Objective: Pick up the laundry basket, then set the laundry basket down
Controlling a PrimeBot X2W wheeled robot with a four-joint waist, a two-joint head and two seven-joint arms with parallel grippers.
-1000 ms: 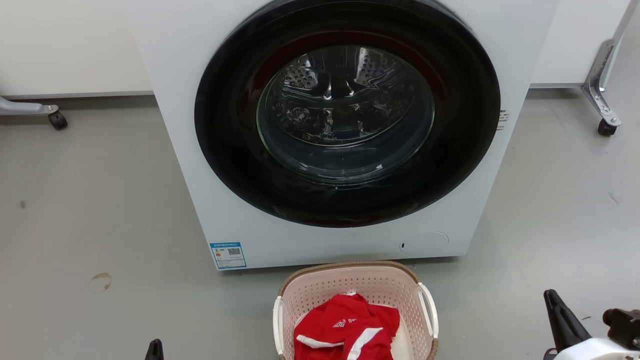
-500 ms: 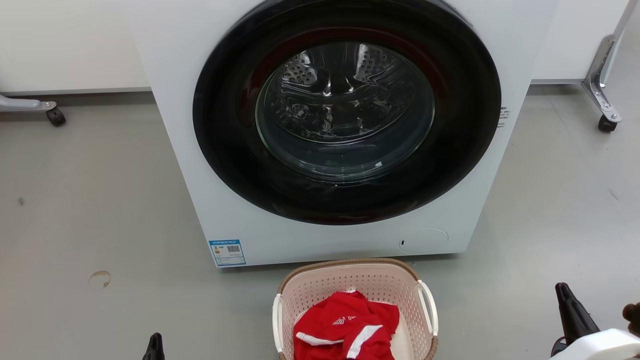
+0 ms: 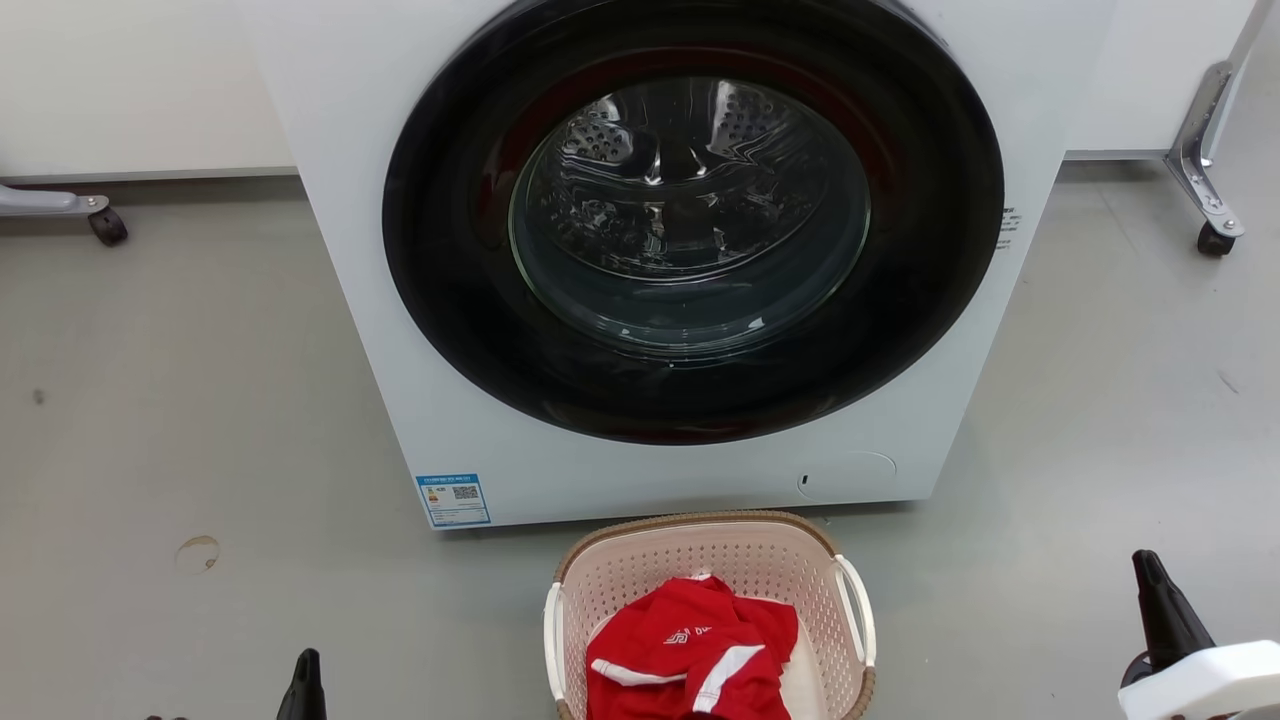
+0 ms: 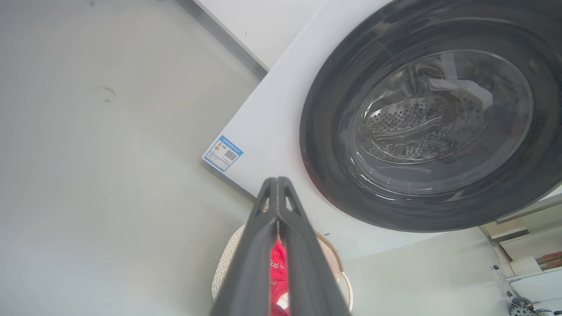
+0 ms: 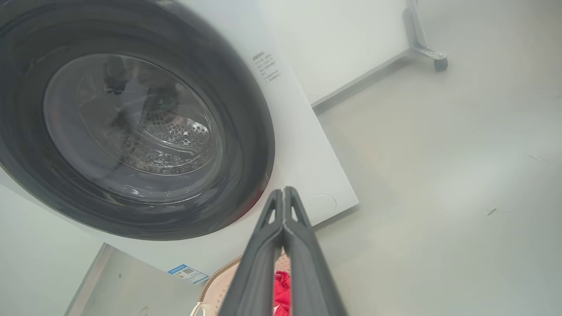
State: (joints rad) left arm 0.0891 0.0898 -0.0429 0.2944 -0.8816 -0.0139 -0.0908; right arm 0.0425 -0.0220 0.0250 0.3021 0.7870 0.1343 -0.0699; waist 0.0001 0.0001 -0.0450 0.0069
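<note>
Now the laundry basket (image 3: 700, 562) is sitting on the floor (image 3: 200, 400) just before the washing machine (image 3: 640, 485), between the left tool (image 3: 305, 682) and the right tool (image 3: 1152, 585), both pressed closed and empty, the left one being slightly nearer.

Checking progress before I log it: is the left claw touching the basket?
No, in the head view the left claw is well to the left of the basket, with bare floor between them.

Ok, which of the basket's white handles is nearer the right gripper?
The right-hand handle of the laundry basket, facing the right gripper; the other handle lies beyond the red garment, on the left gripper side.
</note>
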